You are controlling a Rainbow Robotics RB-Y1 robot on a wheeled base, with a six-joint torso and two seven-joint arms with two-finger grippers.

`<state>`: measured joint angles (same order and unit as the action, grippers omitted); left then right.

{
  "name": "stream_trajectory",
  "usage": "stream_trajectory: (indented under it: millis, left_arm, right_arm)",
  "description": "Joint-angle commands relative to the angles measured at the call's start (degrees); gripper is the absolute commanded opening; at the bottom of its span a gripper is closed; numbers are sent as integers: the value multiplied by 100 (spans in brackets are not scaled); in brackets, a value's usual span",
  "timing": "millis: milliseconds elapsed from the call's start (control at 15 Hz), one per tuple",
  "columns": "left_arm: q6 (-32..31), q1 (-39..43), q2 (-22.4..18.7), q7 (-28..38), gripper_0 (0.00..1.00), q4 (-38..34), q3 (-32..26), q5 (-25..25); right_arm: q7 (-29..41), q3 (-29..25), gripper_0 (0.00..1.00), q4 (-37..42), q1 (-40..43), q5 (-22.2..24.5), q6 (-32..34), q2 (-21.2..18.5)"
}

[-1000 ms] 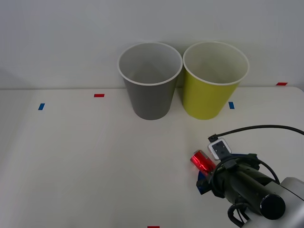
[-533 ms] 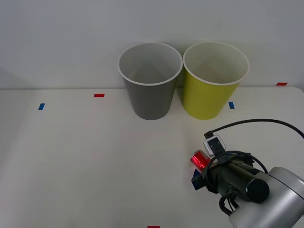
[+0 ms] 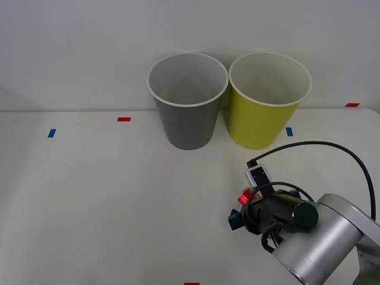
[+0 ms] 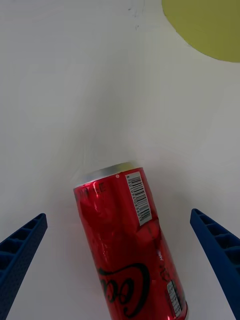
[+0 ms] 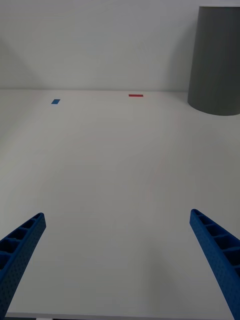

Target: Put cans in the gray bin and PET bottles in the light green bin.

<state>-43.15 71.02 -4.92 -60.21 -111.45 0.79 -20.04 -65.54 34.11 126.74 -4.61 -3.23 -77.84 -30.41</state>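
The white worktop (image 3: 89,202) carries everything, with the gray bin (image 3: 187,100) taken here as the landmark. It stands upright at the far edge against the wall, white rim up and white inside showing. The green bin (image 3: 267,101) stands upright just beside it on the right, same shape, the two rims close together; whether they touch cannot be told.

The right arm (image 3: 314,237) reaches in from the near right corner, well nearer than the gray bin and to its right, a black cable looping over its wrist. The right gripper (image 3: 240,215) sits low over the worktop at the arm's tip, its jaws released and spread wide. In the right wrist view the two blue ribbed fingers (image 4: 20,255) stand on either side of the can (image 4: 127,240), each apart from it.

The can lies on its side on the worktop, nearer than the gray bin and to its right, its silver end pointing roughly toward the gray bin. Its red side shows a barcode and part of a black script logo. In the front view it is a small red patch peeking past the wrist.

The left gripper (image 5: 120,280) hovers over bare worktop, jaws released and wide apart, the gray bin ahead of it.

Small tape marks dot the worktop: a red mark (image 3: 123,119) and a blue mark (image 3: 51,133) to the left of the gray bin.
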Motion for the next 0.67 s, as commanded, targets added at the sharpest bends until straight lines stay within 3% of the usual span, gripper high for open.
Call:
stream_trajectory:
  millis: [67,667]
  left_arm:
    - [0,0,0,0,100,0,0,0]
    - [0,0,0,0,100,0,0,0]
  right_arm:
    - [24,-1,100,-53,-66,-55,50,35]
    - [182,-10,100,-589,-259,-46,340,167]
